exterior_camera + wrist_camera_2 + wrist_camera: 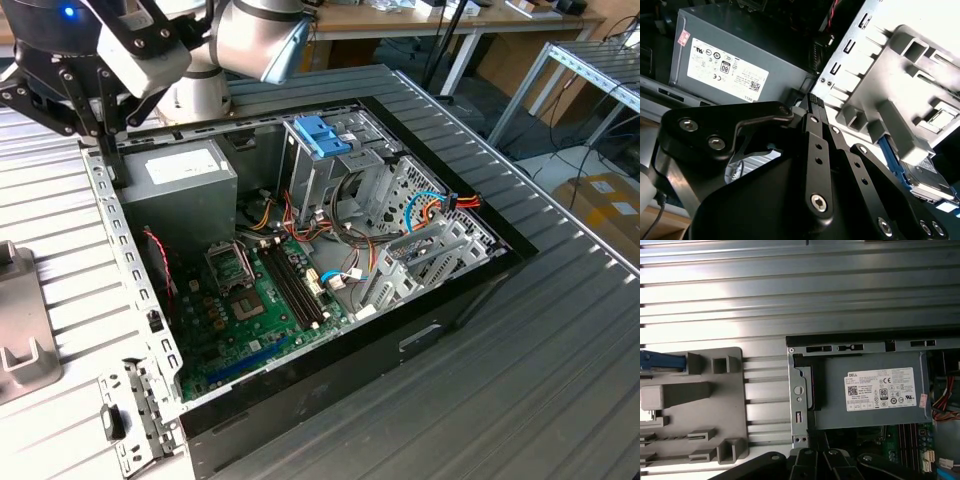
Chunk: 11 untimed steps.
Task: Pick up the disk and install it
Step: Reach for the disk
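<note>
Claw: black metal links with bolt heads in the second wrist view; the claw has its thin fingers drawn together with nothing between them. It hangs at the case wall beside the power supply.
Disk: the disk has a dark metal body, a white label and a blue plastic rail. It sits in the holder, off the case and away from the claw.
Holder: the holder is matt grey moulded plastic with blocky ribs and lies flat on the tabletop.
Hidden: the claw's links cover part of the disk, and the picture edge cuts off another part.
Case: the case is a black-sided open box with a green motherboard.
Tabletop: the tabletop is ribbed grey metal.
Room: wooden benches stand behind.
</note>
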Motion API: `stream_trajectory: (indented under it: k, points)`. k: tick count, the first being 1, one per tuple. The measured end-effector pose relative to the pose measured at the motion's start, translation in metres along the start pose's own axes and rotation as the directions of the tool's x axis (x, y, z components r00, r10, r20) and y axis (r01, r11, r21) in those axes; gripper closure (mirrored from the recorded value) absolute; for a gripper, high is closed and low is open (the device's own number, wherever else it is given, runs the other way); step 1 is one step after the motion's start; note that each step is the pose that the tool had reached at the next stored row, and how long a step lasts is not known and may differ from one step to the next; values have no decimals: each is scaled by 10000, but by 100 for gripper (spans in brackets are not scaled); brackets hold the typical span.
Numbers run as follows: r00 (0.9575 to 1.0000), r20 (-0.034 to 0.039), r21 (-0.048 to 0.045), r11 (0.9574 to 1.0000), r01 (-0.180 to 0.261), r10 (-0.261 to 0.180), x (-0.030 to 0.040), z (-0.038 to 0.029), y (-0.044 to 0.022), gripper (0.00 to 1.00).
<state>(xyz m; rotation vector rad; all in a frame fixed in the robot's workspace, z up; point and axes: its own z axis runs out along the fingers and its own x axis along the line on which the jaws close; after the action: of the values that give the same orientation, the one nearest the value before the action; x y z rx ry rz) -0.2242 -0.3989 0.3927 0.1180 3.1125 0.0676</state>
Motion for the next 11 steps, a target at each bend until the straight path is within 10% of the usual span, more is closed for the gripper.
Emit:
stream_trajectory:
  k: [11]
  points:
    - [10000, 0, 0, 10000, 0, 0, 90, -2, -7, 90]
